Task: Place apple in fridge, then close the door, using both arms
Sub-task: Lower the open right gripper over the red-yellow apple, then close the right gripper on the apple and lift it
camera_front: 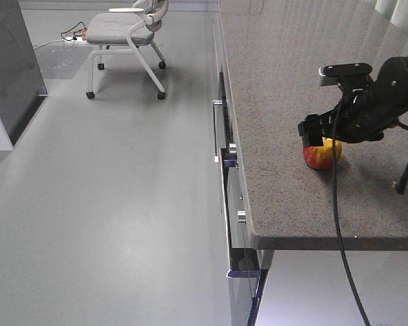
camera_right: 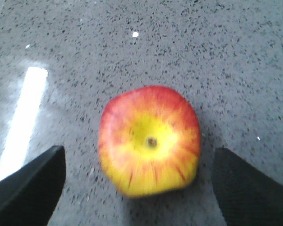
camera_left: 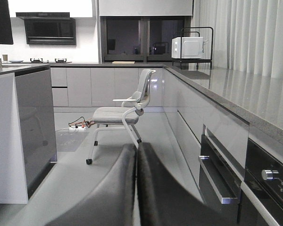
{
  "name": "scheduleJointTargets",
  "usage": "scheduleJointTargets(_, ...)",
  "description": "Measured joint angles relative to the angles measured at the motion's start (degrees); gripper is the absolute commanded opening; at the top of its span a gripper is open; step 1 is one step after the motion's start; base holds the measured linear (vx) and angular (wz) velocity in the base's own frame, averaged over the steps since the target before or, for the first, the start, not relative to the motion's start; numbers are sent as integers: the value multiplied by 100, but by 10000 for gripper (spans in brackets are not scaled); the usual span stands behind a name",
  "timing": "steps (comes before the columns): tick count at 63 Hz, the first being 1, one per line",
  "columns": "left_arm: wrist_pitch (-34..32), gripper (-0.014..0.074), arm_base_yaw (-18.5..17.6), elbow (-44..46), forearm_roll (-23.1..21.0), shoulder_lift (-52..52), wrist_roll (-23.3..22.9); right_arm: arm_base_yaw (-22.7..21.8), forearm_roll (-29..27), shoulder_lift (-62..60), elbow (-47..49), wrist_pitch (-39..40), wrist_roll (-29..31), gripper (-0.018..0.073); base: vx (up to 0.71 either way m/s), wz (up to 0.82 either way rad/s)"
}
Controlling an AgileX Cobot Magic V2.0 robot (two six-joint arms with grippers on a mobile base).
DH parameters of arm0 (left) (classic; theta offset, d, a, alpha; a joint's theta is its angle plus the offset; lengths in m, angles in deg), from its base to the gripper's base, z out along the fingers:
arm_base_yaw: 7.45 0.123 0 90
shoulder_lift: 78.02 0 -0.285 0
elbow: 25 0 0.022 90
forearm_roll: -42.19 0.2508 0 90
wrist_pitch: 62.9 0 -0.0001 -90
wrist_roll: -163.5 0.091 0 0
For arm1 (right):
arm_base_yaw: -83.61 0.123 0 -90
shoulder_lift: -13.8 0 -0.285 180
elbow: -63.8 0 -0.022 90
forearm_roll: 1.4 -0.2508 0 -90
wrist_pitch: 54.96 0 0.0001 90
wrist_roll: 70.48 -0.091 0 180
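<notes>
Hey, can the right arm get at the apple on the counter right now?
Probably yes. The right arm hangs over the apple, its jaws open on either side, and only bare counter lies around it; nothing blocks the way.

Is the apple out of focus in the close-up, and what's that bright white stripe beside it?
Right wrist view: the apple is slightly blurred, its edges soft; the stripe is glare, light mirrored on the polished countertop. Left wrist view: the left tool up close is a dark out-of-focus blur, while the chair behind is sharp.
</notes>
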Motion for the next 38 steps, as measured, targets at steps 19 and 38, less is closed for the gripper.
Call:
scheduleJointTargets(19,0,-6,0,0,0,0,0,0,0,736,371,231,0,564,0,0)
scheduleJointTargets(38,0,-6,0,0,0,0,0,0,11,814,377,237,0,389,0,0)
